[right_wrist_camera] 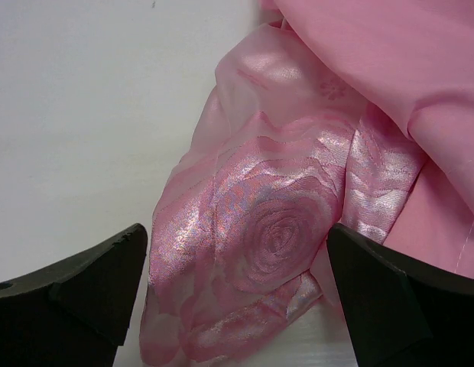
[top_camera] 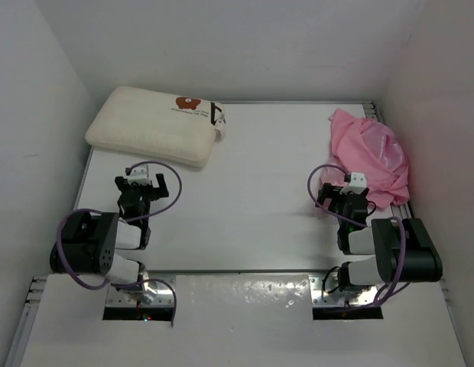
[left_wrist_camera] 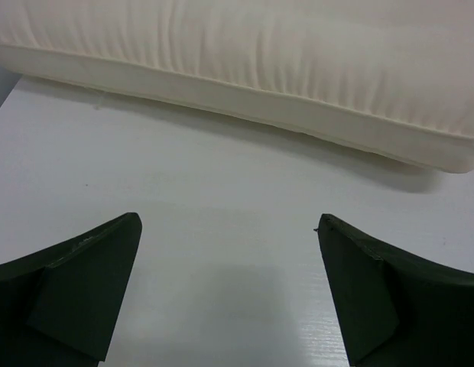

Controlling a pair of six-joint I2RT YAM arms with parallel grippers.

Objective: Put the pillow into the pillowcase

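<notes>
my left gripper (left_wrist_camera: pixel 228 222) is spread wide and empty over the bare table (top_camera: pixel 252 191), just short of the pillow (left_wrist_camera: pixel 245 53) lying far left. my right gripper (right_wrist_camera: pixel 237 229), equally wide and empty, hangs over a fold of the crumpled pillowcase (right_wrist_camera: pixel 275 214) at far right. i judge this the opening step: next, pinch the case's edge and find its mouth.

The pillow (top_camera: pixel 157 126), thick, cream-white and rectangular, is laid flat at the far left, slightly angled, with a brown-red printed mark and a black-and-white tag at its right end. The pillowcase (top_camera: pixel 371 157), of shiny pink satin woven with roses, is heaped crumpled at the far right, well apart.
</notes>
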